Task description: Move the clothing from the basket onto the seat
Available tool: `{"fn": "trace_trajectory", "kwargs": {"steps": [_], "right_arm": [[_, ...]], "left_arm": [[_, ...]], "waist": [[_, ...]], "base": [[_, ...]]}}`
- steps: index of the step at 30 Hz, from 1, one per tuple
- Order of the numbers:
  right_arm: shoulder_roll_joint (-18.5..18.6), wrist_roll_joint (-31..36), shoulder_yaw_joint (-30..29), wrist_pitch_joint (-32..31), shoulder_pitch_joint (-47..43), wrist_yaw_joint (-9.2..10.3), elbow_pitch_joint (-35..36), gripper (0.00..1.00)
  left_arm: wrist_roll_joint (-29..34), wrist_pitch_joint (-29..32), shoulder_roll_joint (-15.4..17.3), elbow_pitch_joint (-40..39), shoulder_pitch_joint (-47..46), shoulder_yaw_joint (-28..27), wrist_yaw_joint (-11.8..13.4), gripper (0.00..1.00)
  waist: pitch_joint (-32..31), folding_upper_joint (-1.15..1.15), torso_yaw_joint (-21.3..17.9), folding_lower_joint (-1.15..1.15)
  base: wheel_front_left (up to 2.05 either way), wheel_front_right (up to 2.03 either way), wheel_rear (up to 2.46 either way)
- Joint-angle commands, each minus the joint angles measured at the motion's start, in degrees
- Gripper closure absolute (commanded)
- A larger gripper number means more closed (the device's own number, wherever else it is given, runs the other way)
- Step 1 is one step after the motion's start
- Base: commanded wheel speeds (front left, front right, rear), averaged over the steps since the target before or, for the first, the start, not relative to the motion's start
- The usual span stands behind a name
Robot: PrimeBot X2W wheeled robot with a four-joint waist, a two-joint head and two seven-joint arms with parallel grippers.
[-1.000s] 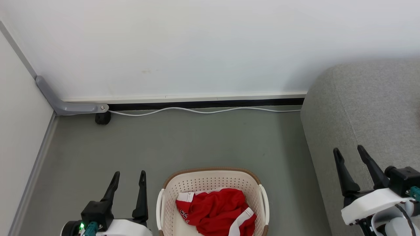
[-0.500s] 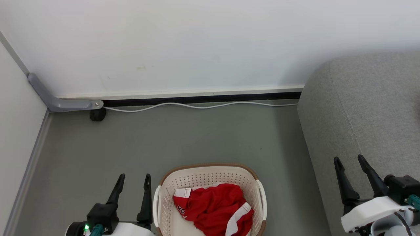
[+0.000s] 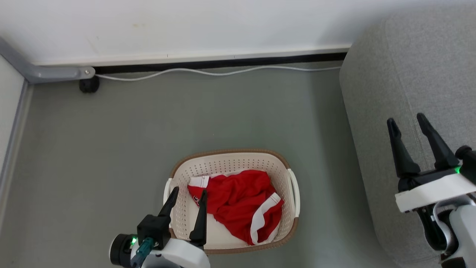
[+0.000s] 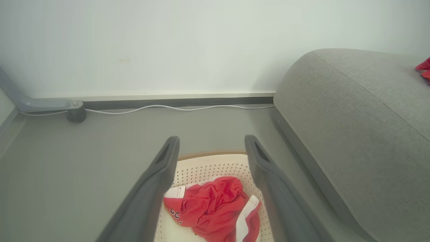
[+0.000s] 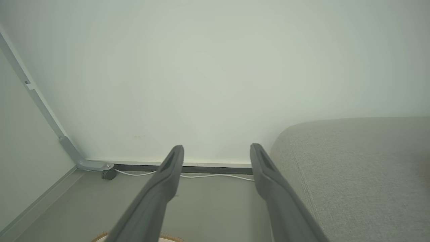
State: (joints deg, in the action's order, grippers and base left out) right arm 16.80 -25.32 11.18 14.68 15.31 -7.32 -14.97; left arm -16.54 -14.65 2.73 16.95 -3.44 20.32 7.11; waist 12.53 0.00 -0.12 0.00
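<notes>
Clothing (image 3: 238,201) in basket (image 3: 230,152), just right of wide-apart L gripper (image 3: 189,190)

The dark, long-fingered left pincer (image 3: 188,193) points up the head view, fingers spread and empty. The matching right pincer (image 3: 406,121) is also spread, empty and leaning slightly left.

The seat (image 3: 409,74) is cut off by the frame edge

Bright, even, diffuse light; soft shadows. Head view sharp; wrist views hazy, left end effector (image 4: 211,138) blurred close-up.
</notes>
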Motion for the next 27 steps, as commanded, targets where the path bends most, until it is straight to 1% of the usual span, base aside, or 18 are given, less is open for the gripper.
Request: {"fn": "trace_trajectory", "kwargs": {"steps": [1, 9, 14, 15, 18, 20, 27], "right_arm": [[1.96, -1.02, 1.29, 0.32, 2.38, -0.17, 2.74, 0.0], [6.16, -4.01, 2.74, 0.32, 9.1, -0.17, 8.58, 0.0], [8.49, -4.75, 3.81, 0.32, 12.61, -0.17, 11.77, 0.0], [8.49, -4.75, 3.81, 0.32, 12.61, -0.17, 11.77, 0.0], [9.3, -5.19, 4.1, 0.32, 14.47, -0.17, 13.5, 0.0], [9.99, -5.62, 4.3, 0.32, 16.1, -0.17, 15.55, 0.0], [11.02, -5.52, 5.16, 0.32, 18.2, -0.17, 19.15, 0.0]], "left_arm": [[-1.39, -0.35, 0.15, -0.08, -4.03, -0.02, 1.15, 0.0], [-5.48, -0.35, 0.15, 5.98, -14.98, 8.06, 3.87, 0.0], [-9.09, -0.35, 0.15, 11.09, -22.42, 12.66, 5.36, 0.0], [-9.09, -0.35, 0.15, 11.09, -22.42, 12.66, 5.36, 0.0], [-10.77, -0.35, 0.15, 14.2, -26.46, 15.56, 5.48, 0.0], [-13.11, -0.35, 0.15, 17.18, -30.18, 18.08, 5.86, 0.0], [-18.15, -0.35, 0.15, 25.82, -38.27, 26.67, 5.25, 0.0]], "waist": [[5.95, 0.0, -1.26, 0.0], [18.9, 0.0, -3.27, 0.0], [25.65, 0.0, -3.75, 0.0], [25.65, 0.0, -3.75, 0.0], [28.91, 0.0, -3.99, 0.0], [31.77, 0.0, -3.89, 0.0], [36.62, 0.0, -3.94, 0.0]], "base": [[0.0, 0.0, 0.0], [0.0, 0.0, 0.0], [0.0, 0.0, 0.0], [0.0, 0.0, 0.0], [0.0, 0.0, 0.0], [0.0, 0.0, 0.0], [0.0, 0.0, 0.0]]}}
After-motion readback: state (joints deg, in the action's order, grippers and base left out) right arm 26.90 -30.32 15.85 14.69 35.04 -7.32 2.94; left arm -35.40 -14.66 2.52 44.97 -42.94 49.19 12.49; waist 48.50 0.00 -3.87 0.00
